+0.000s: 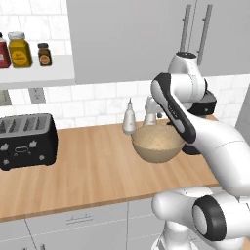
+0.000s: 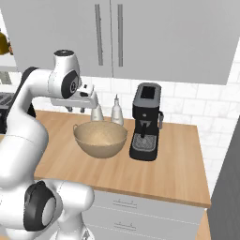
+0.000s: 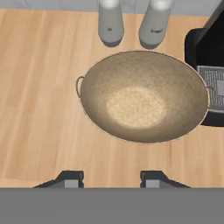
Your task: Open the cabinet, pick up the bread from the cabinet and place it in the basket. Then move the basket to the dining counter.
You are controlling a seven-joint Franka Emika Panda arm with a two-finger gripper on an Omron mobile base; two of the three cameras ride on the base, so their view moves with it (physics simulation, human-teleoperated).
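The grey wall cabinet [image 2: 154, 37] hangs over the worktop with both doors shut, its long bar handles [image 2: 98, 35] side by side. The bread is hidden. The round tan basket [image 2: 100, 136] [image 1: 157, 141] stands empty on the wood worktop, left of the coffee machine. My gripper [image 2: 86, 107] hovers in front of the basket and points down. In the hand view the speckled basket [image 3: 142, 96] lies ahead of the fingertips, and the gripper [image 3: 109, 179] is open with nothing between its tips. The dining counter is out of view.
A black coffee machine [image 2: 146, 122] stands right beside the basket. Two pale bottles [image 2: 116, 111] stand behind it by the tiled wall. A black toaster [image 1: 27, 141] sits at the far left. Spice jars [image 1: 19, 49] line an open shelf.
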